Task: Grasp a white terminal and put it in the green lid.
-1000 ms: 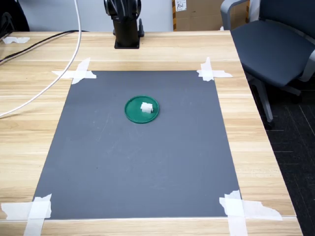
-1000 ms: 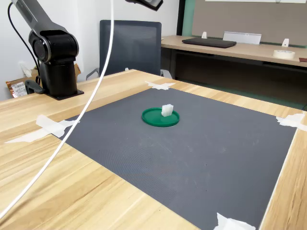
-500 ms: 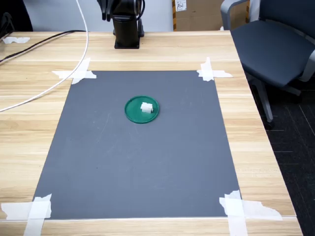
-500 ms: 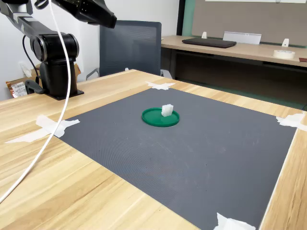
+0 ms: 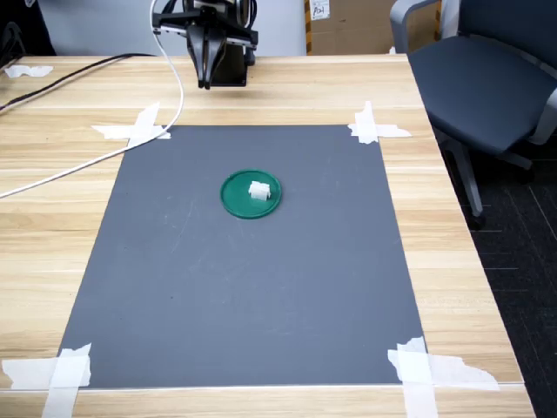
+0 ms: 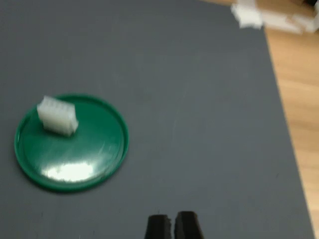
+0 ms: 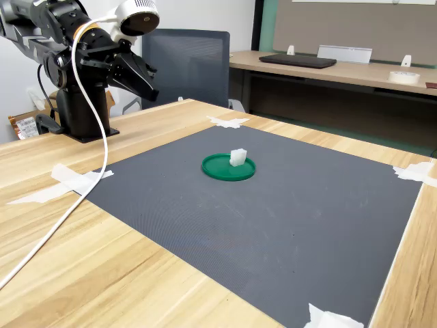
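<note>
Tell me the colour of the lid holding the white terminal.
Dark green; the green lid shows best in the wrist view.

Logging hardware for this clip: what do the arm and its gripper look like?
The arm is black, with rounded joint housings on a black pedestal base. The gripper is black with two slim fingers. A white rounded camera housing sits on the wrist, and a white cable trails from it across the table.

Light wooden table [image 5: 287,87] carrying a dark grey mat [image 5: 252,287] taped at its corners, a white cable [image 5: 87,161], and the arm's base [image 7: 82,113].
</note>
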`<state>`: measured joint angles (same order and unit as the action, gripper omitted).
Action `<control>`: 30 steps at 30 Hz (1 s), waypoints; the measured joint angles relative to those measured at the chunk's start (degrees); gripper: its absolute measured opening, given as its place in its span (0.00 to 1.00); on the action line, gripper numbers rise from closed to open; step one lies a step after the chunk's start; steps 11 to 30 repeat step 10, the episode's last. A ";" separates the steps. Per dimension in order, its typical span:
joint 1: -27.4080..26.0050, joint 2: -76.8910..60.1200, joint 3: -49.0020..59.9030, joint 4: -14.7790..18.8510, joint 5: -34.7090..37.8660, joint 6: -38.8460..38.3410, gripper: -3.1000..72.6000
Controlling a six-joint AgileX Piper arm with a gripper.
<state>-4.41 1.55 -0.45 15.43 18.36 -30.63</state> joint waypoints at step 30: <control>0.00 -2.02 0.17 0.00 0.07 0.05 0.01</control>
